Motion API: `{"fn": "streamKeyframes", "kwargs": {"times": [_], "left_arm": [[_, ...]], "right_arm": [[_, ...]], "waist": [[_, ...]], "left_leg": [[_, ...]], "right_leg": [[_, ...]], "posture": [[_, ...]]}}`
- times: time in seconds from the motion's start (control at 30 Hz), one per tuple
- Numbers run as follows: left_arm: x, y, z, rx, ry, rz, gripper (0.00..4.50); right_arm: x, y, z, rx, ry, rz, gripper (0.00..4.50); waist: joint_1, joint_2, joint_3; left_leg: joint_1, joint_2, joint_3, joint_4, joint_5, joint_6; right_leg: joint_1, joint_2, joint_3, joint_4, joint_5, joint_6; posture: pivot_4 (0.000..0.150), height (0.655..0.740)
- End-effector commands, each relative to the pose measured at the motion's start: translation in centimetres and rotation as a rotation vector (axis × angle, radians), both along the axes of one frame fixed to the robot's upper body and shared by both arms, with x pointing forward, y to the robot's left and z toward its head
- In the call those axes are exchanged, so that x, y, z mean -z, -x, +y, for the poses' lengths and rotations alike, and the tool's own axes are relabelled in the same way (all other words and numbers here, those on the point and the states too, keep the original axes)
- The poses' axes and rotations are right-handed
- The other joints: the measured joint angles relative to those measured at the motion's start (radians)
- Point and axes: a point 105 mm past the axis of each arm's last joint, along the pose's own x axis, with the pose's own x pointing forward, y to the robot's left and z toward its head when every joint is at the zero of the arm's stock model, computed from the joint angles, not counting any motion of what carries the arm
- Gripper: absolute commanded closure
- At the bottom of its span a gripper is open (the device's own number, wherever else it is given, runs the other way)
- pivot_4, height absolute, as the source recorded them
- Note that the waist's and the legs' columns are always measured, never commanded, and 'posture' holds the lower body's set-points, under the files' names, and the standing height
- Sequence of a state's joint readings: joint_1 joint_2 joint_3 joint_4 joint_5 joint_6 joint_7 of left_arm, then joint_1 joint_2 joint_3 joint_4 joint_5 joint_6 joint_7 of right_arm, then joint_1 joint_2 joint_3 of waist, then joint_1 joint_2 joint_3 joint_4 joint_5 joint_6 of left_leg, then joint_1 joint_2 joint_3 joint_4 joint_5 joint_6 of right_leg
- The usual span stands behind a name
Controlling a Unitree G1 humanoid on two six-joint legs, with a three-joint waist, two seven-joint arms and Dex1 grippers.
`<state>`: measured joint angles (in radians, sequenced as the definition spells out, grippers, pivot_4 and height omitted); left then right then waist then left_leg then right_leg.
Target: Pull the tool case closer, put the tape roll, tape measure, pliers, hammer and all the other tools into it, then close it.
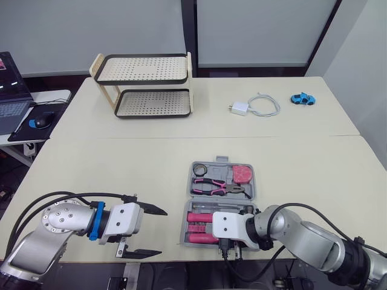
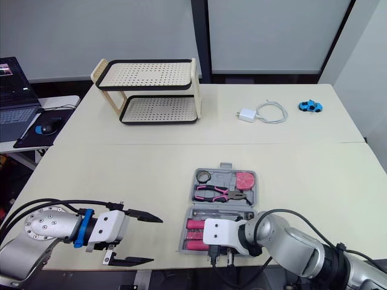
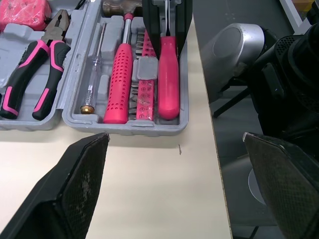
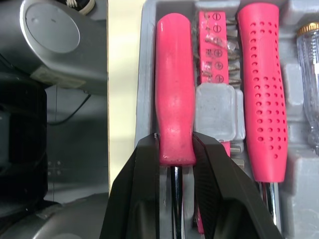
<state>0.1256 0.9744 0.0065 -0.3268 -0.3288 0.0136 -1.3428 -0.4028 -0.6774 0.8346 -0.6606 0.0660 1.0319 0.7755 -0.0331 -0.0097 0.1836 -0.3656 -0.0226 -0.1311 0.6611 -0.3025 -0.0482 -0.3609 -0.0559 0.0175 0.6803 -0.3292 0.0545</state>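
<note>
1. The right gripper (image 4: 175, 148) pinches the smooth pink-handled screwdriver (image 4: 173, 89) at the handle's base. It sits in the outermost slot of the open grey plastic tool case (image 3: 132, 127), by the cream table (image 1: 151, 163) edge.
2. Danger here: if the handle isn't fully seated on release, it could roll over the wall just beside the fingers, or block the lid.
3. The long axis follows the slot, handle pointing ahead of the fingers, shaft running back toward the wrist.
4. Beyond the handle's tip, the left gripper (image 1: 162, 232) hangs spread and empty.
</note>
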Motion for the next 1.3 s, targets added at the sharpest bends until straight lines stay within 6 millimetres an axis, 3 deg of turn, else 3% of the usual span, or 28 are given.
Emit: {"fn": "streamKeyframes", "kwargs": {"times": [0.03, 0.1, 0.37, 0.47, 0.6, 0.63, 1.1, 1.23, 1.3], "left_arm": [[-0.5, 0.0, -0.3, 0.017, 0.003, -0.023, 0.00], [-0.5, 0.0, -0.4, 0.019, 0.006, -0.022, 0.00], [-0.5, -0.1, -0.7, 0.024, 0.021, -0.022, 0.00], [-0.6, -0.1, -0.8, 0.022, 0.035, -0.024, 0.00], [-0.7, -0.1, -1.0, 0.022, 0.044, -0.020, 0.00], [-0.7, -0.1, -1.0, 0.022, 0.045, -0.020, 0.00], [-0.6, -0.1, -1.0, 0.010, 0.046, -0.017, 0.00], [-0.5, 0.0, -0.9, 0.005, 0.046, -0.015, 0.00], [-0.5, -0.2, -0.8, -0.011, 0.054, -0.011, 0.00]], "right_arm": [[-1.3, 0.3, 0.7, -0.021, -0.060, -0.004, 2.97], [-2.2, 0.4, 0.8, -0.029, -0.089, 0.001, 2.32], [-4.4, 0.8, 0.6, -0.062, -0.162, -0.005, 2.32], [-3.8, 0.6, 0.3, -0.066, -0.170, -0.053, 2.93], [-2.4, 0.5, -0.2, -0.064, -0.155, -0.061, 4.32], [-2.1, 0.5, -0.2, -0.056, -0.155, -0.058, 4.46], [1.3, 0.6, -1.3, -0.003, -0.059, -0.004, 4.46], [1.2, 0.7, -1.3, -0.013, -0.065, -0.009, 4.46], [0.1, 0.5, -0.7, -0.028, -0.121, -0.029, 4.46]], "waist": [[0.000, 0.000, 0.000], [0.001, 0.000, 0.000], [0.001, 0.000, 0.000], [0.001, 0.000, 0.000], [0.001, 0.000, 0.000], [0.001, 0.000, 0.000], [0.001, 0.000, 0.000], [0.001, 0.000, 0.000], [0.001, 0.000, 0.000]], "left_leg": [[0.000, 0.000, 0.000, 0.000, 0.000, 0.000], [0.000, 0.000, 0.000, 0.000, 0.000, 0.000], [0.000, 0.000, 0.000, 0.000, 0.000, 0.000], [0.000, 0.000, 0.000, 0.000, 0.000, 0.000], [0.000, 0.000, 0.000, 0.000, 0.000, 0.000], [0.000, 0.000, 0.000, 0.000, 0.000, 0.000], [0.000, 0.000, 0.000, 0.000, 0.000, 0.000], [0.000, 0.000, 0.000, 0.000, 0.000, 0.000], [0.000, 0.000, 0.000, 0.000, 0.000, 0.000]], "right_leg": [[0.000, 0.000, 0.000, 0.000, 0.000, 0.000], [0.000, 0.000, 0.000, 0.000, 0.000, 0.000], [0.000, -0.001, 0.000, 0.000, 0.000, 0.000], [0.000, -0.001, 0.000, 0.000, 0.000, 0.000], [0.000, -0.001, 0.000, 0.000, 0.000, 0.000], [0.000, -0.001, 0.000, 0.000, 0.000, 0.000], [0.001, 0.000, 0.000, 0.000, 0.000, 0.000], [0.001, 0.000, 0.000, 0.000, 0.000, 0.000], [0.001, 0.000, 0.000, 0.000, 0.000, 0.000]], "posture": [[0.150, 0.7400], [0.150, 0.7400], [0.150, 0.7400], [0.150, 0.7400], [0.150, 0.7400], [0.150, 0.7400], [0.150, 0.7400], [0.150, 0.7400], [0.150, 0.7400]]}}
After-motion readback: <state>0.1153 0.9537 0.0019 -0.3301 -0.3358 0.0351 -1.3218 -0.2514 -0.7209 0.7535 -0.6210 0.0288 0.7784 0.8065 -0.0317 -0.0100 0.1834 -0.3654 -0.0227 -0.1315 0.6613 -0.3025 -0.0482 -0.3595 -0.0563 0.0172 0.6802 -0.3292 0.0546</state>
